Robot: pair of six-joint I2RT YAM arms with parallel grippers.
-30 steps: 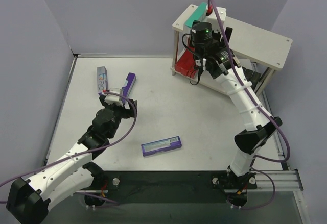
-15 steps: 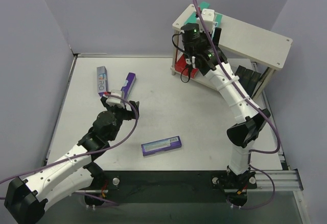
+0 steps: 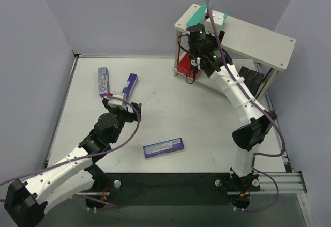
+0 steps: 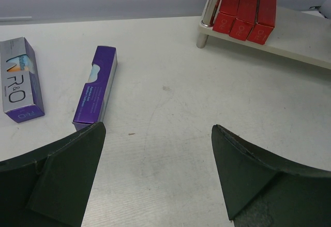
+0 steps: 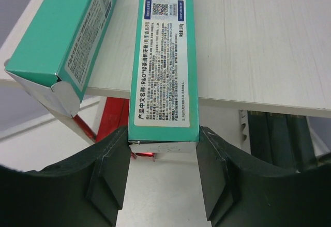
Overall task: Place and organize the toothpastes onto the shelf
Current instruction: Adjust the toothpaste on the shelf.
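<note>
The shelf (image 3: 258, 41) stands at the far right. My right gripper (image 5: 163, 144) is shut on the near end of a teal toothpaste carton (image 5: 165, 51), which lies lengthwise on the top board (image 5: 264, 41). A second teal carton (image 5: 67, 35) lies beside it on the left, also seen in the top view (image 3: 195, 16). Red cartons (image 4: 245, 7) sit on the lower tier. My left gripper (image 4: 158, 134) is open and empty above the table, just short of a purple carton (image 4: 95, 90) and a silver-faced carton (image 4: 20, 85).
Another purple carton with a silver face (image 3: 163, 147) lies on the table near the front middle. Black cartons (image 5: 279, 134) sit on the lower tier's right side. Walls close in the table on the left and back.
My right gripper has moved left along the top board with the teal carton, then shifted slightly right. The left arm has barely moved.
</note>
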